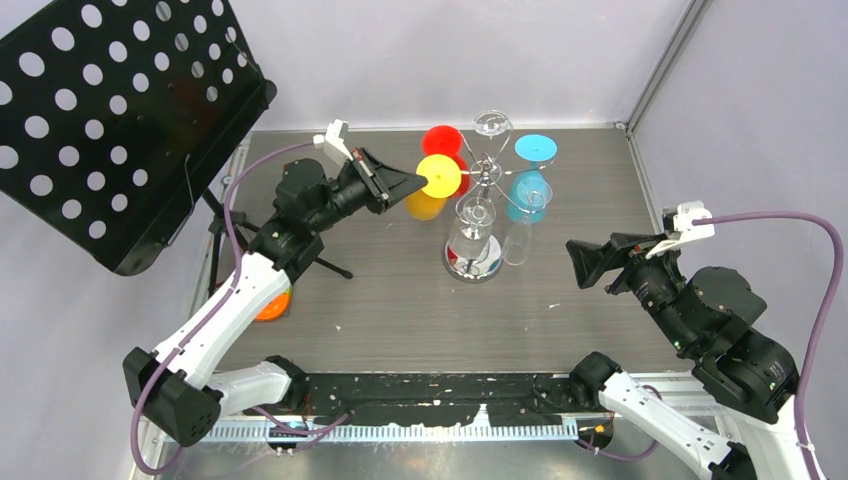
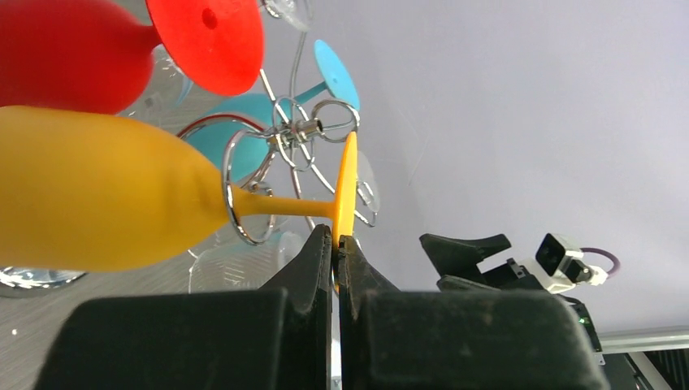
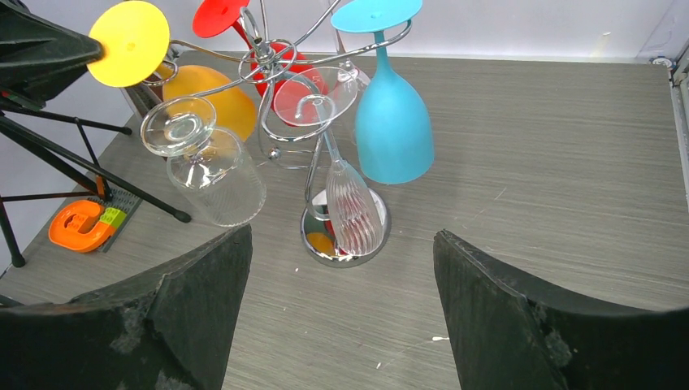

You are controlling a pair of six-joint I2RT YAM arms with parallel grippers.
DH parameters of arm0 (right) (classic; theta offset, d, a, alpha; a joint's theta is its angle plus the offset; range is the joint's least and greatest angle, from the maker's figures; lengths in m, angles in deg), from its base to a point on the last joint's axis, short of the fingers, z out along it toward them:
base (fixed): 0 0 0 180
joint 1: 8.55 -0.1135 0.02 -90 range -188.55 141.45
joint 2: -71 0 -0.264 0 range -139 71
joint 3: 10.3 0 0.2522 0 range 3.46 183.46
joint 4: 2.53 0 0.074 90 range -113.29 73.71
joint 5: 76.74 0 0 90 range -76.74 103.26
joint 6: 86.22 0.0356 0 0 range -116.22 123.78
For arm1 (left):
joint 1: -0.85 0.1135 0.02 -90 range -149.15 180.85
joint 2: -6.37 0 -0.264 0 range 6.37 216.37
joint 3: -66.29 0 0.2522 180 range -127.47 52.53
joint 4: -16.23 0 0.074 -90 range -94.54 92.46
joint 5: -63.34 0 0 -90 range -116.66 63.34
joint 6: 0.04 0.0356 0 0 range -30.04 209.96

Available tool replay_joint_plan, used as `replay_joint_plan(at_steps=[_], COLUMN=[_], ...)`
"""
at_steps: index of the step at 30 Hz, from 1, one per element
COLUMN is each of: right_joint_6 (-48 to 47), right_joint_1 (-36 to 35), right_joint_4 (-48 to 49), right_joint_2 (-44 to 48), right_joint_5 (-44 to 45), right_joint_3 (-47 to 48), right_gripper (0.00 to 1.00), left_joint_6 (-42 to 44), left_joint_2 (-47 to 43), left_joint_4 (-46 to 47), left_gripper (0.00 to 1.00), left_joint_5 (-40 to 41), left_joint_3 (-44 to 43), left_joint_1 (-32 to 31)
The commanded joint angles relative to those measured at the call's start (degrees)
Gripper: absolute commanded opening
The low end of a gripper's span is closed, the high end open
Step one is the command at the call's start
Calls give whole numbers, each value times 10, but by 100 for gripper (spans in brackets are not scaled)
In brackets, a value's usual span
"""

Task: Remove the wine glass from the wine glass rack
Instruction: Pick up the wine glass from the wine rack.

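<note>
Yellow wine glass [image 1: 437, 178], hung by its stem in a curled arm of the wine glass rack [image 1: 487, 175], far centre of the table [image 1: 380, 300].
Its round foot is pinched at the left edge by the left gripper [image 1: 410, 180]; the right gripper [image 1: 580, 262] is held spread wide, well apart at right.

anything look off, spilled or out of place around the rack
Nothing spilled or broken; the glasses hang foot-up on the wine glass rack, a few tilted. Only stray: an orange object lying on the table near its left edge by the black tripod legs; I cannot tell what it is.
</note>
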Motion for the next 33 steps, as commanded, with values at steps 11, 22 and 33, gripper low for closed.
replay_joint_plan(at_steps=[11,22,33], right_joint_6=[7,5,2], right_joint_1=[-3,-3,-3], right_joint_4=[8,9,15], right_joint_2=[-3,-10,-8], right_joint_5=[6,3,8], right_joint_3=[16,11,1], right_gripper=[88,88,88], left_joint_6=[19,36,38], left_joint_2=[-16,-24,30], left_joint_4=[-14,-43,-31], left_gripper=[0,0,0], left_joint_5=[2,9,-32], left_joint_3=[-50,-45,-93], left_joint_1=[-1,26,41])
